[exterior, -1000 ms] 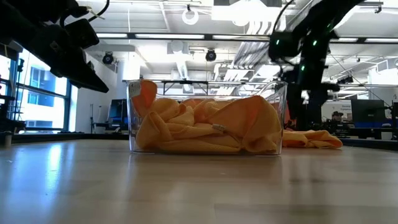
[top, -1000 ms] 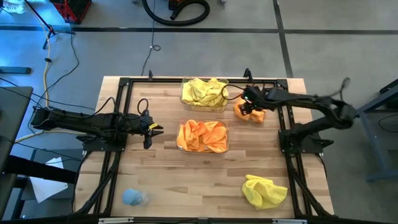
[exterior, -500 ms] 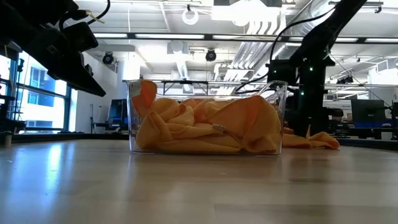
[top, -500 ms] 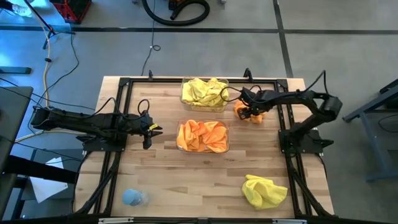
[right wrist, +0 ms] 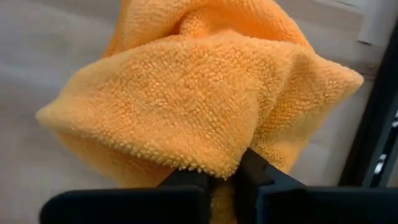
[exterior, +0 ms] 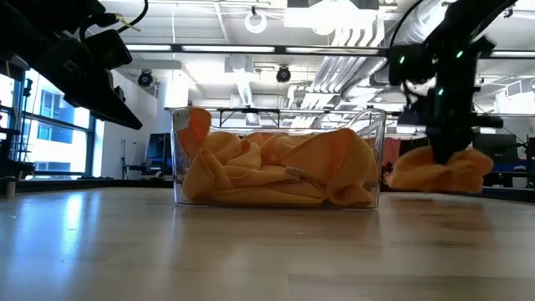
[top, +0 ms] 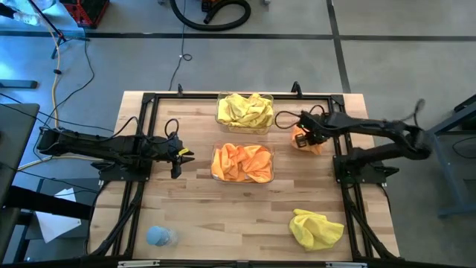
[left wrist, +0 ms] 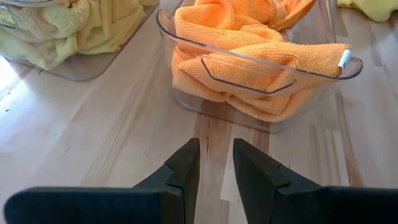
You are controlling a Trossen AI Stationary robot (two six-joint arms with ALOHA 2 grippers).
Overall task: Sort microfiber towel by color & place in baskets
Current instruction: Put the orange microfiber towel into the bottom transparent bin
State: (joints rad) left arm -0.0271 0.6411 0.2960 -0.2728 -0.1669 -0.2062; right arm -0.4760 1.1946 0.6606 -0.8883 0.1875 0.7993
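Your right gripper has its jaws clamped on an orange towel, which hangs bunched just clear of the desk in the low view. It sits beside the yellow-filled basket, at the far right of the desk, close to the black frame rail.

The relation that matters: the basket of orange towels lies toward the desk's middle and nearer you from the held towel, a short diagonal away. Its long axis runs across the desk, left to right. Your left arm is the nearer one.

Judging from this, the carry needs enough lift to pass over the basket's low clear wall. The yellow basket's corner is the closest edge to avoid. Open desk lies between the held towel and the orange basket.

Your left gripper waits to the left of the orange basket, jaws slightly apart and holding nothing.

One yellow towel remains loose at the near right of the desk.
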